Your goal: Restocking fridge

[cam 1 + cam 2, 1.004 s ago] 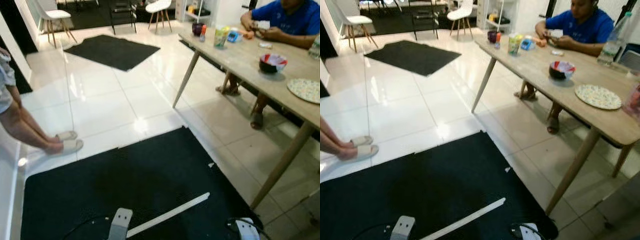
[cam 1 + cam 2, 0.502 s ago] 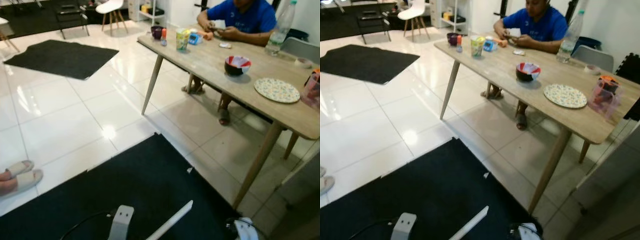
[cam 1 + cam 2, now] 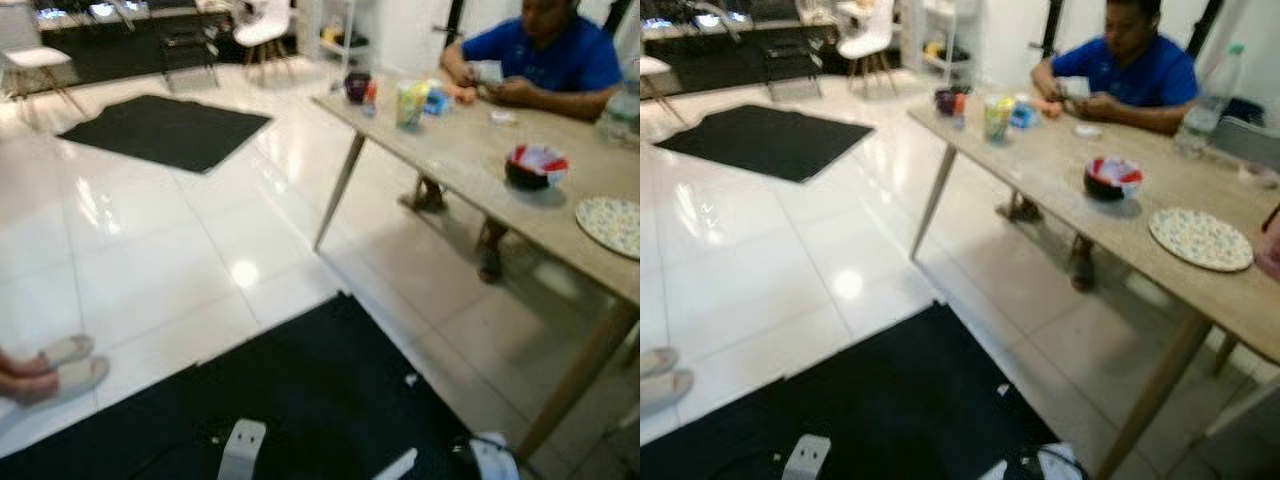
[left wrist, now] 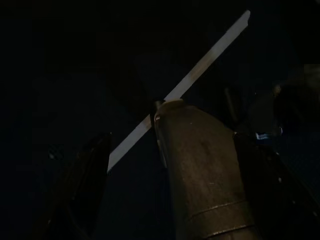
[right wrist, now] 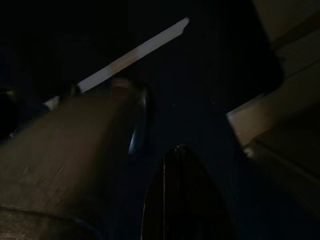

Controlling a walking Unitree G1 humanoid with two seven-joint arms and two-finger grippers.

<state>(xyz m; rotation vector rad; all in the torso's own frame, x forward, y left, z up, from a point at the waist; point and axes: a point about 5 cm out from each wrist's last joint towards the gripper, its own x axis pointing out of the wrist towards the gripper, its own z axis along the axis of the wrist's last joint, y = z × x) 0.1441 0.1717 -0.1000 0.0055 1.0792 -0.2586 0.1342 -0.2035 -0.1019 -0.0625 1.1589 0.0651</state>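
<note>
My two silver arms hang low over a black mat (image 3: 300,390); the left wrist (image 3: 240,450) and right wrist (image 3: 492,455) show at the bottom edge. In the dark left wrist view my left gripper (image 4: 135,122) has a large brownish object between its fingers, over a white strip (image 4: 210,55) lying on the mat. In the dark right wrist view my right gripper (image 5: 150,125) hangs above the same white strip (image 5: 135,50). The picture is blurred.
A long wooden table (image 3: 1060,170) on slanted legs runs along the right, bearing a red-and-white bowl (image 3: 1112,177), a patterned plate (image 3: 1200,238), cups and a bottle (image 3: 1205,95). A person in a blue shirt (image 3: 1130,75) sits behind it. Someone's sandalled feet (image 3: 60,365) stand left. Glossy white tiles (image 3: 150,250) lie ahead.
The whole picture has swung right and then partly back left and is now blurred: the camera moved. Both arms hang as low as before but have moved.
</note>
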